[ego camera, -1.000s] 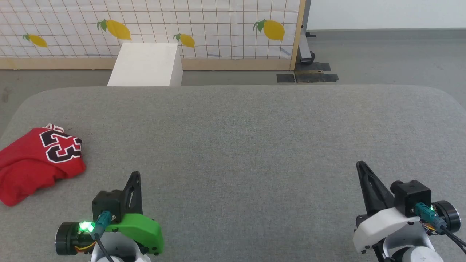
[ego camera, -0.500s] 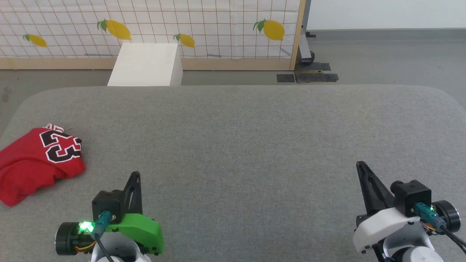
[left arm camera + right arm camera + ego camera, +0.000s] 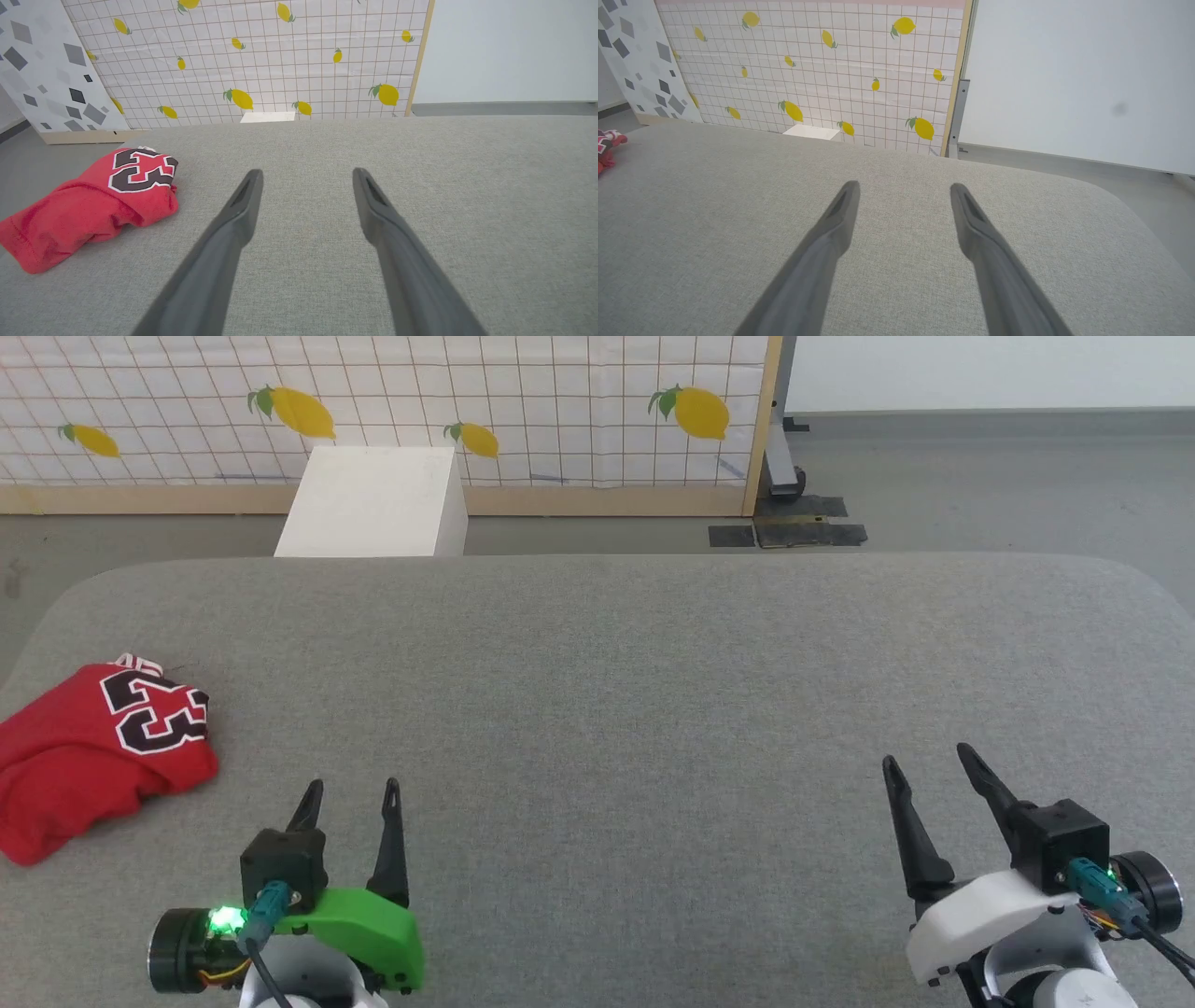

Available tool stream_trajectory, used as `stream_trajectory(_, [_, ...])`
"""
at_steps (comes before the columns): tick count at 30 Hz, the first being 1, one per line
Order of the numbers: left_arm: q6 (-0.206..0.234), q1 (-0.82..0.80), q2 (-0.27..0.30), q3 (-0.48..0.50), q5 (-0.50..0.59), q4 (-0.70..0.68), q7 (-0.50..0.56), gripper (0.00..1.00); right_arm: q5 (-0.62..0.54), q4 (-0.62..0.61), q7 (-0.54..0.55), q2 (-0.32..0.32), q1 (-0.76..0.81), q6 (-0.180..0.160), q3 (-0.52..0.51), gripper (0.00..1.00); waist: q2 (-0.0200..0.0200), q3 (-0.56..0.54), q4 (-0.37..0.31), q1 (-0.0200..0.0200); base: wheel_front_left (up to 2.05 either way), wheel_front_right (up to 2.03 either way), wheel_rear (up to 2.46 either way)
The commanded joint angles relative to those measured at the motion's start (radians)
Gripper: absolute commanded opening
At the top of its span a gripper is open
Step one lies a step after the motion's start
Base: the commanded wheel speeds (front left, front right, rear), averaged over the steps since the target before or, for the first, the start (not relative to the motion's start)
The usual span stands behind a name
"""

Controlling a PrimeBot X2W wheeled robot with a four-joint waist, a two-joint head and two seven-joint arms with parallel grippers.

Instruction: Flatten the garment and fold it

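The garment [image 3: 89, 751] is a red jersey with a black "23" outlined in white, lying crumpled in a heap at the far left of the grey table. In the left wrist view the garment [image 3: 98, 200] sits left of the fingers, apart from them. Its edge [image 3: 607, 144] peeks in at the left of the right wrist view. My left gripper [image 3: 353, 791] stands open at the lower left, to the right of the heap, holding nothing. My right gripper [image 3: 924, 761] is open at the lower right, far from the garment, also holding nothing.
The grey cloth-covered table [image 3: 616, 691] has rounded far corners. Behind it stand a white box [image 3: 378, 504] and a lemon-print grid panel [image 3: 392, 401] with a wooden frame. Grey floor lies beyond, with a dark stand base [image 3: 789, 527] at the back right.
Both grippers have gone from shut to open. The arms stay in place and the garment has not moved.
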Motion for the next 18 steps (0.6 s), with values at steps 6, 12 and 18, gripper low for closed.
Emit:
stream_trajectory(6, [0.000, 0.000, -0.001, -0.009, -0.008, 0.012, -0.021, 1.00, 0.009, 0.003, -0.022, 0.000, 0.003, 0.000, -0.003, 1.00, 0.0000, 0.001, -0.001, 0.0000, 0.00, 0.00, 0.00])
stream_trajectory(12, [0.000, 0.000, -0.001, -0.013, -0.017, 0.014, -0.034, 1.00, 0.022, -0.005, -0.035, 0.000, 0.003, 0.000, -0.002, 1.00, 0.0000, 0.001, -0.001, 0.0000, 0.00, 0.00, 0.00])
stream_trajectory(18, [-0.001, 0.000, -0.001, -0.015, -0.030, 0.004, -0.046, 1.00, 0.034, -0.013, -0.047, 0.001, 0.005, 0.000, 0.001, 1.00, 0.0000, 0.002, -0.001, 0.0000, 0.00, 0.00, 0.00])
